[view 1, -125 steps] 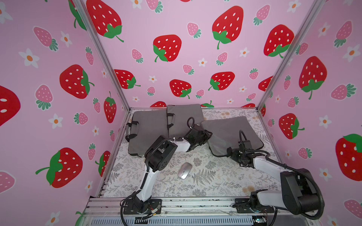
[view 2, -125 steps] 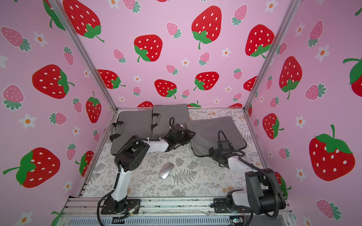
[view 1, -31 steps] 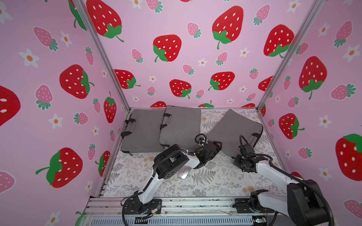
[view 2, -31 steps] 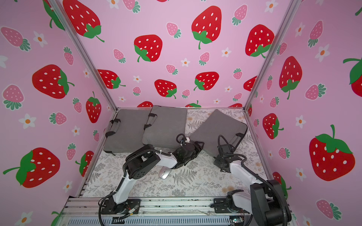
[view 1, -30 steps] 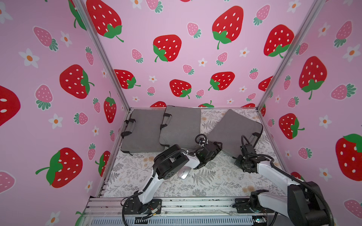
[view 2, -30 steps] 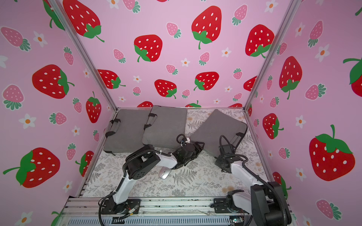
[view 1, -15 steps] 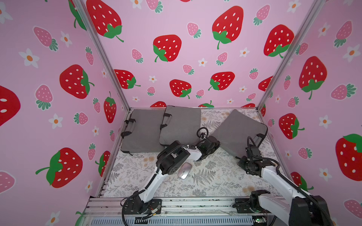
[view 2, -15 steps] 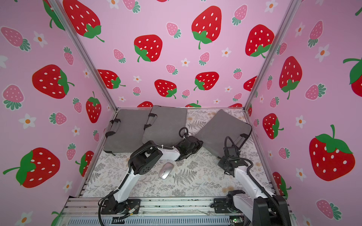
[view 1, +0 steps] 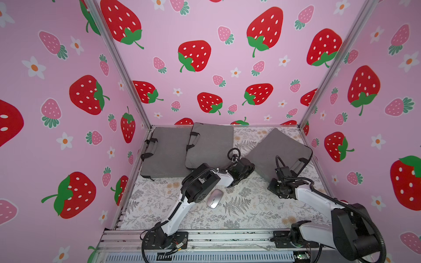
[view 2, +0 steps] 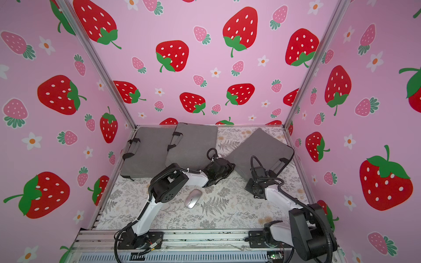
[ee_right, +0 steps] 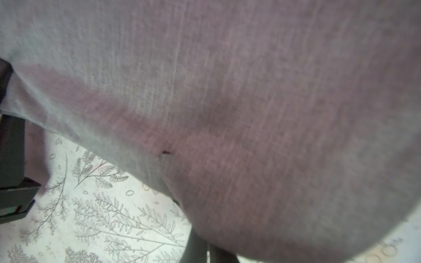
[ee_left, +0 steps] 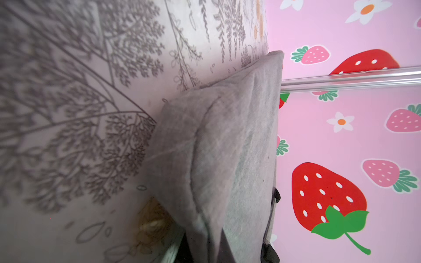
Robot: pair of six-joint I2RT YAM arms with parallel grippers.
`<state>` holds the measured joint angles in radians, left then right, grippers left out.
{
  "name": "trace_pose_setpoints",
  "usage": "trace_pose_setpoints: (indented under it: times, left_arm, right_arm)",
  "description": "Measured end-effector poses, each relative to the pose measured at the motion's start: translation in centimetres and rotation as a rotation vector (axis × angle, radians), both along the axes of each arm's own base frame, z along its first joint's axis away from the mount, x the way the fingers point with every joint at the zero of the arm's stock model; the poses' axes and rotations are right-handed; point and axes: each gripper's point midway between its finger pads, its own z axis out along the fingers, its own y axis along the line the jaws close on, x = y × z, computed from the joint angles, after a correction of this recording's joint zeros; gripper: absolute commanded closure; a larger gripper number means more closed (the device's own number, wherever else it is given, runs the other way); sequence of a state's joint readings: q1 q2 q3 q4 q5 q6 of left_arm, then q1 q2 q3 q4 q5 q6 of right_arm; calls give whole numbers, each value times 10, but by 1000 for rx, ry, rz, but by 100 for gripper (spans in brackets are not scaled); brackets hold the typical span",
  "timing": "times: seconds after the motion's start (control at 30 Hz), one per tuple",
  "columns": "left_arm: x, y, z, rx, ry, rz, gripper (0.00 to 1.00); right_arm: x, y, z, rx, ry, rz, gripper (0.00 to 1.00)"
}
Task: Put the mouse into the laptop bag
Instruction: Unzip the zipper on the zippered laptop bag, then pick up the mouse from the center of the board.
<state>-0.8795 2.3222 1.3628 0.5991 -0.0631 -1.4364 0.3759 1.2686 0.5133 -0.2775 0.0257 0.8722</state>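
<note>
Bright, even light; laptop bag (ee_right: pixel 250 91) blurred

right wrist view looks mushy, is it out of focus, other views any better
Right wrist view: the laptop bag fills the frame too close, soft and pink-tinted; the leaf-print cloth behind it is crisper. Left wrist view: near cloth blurred, strawberry wall sharp. Both top views: sharp, evenly lit.

Both arms stretched forward, low; left hand (view 1: pixel 248 169) and right hand (view 1: pixel 275 183) clamped.
</note>
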Motion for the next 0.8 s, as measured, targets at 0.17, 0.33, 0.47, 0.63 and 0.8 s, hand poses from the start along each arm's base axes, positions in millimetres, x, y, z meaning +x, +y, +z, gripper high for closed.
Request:
trace_pose_setpoints:
  times: [0.17, 0.33, 0.47, 0.63, 0.8]
  left_arm:
    - [-1, 15, 1, 21, -5, 36, 100]
    - [-2, 23, 2, 40, -7, 56, 100]
    - [-2, 31, 3, 61, -16, 69, 100]
    - [-7, 43, 4, 90, -13, 81, 100]
    - [-14, 45, 8, 112, -7, 60, 63]
  right_arm:
    - [0, 12, 1, -8, 2, 47, 100]
    - [-5, 23, 3, -12, -6, 97, 100]
    - [-11, 34, 3, -21, -6, 150, 100]
    - [-16, 45, 2, -34, -10, 229, 90]
    - [-14, 59, 16, 19, -75, 292, 65]
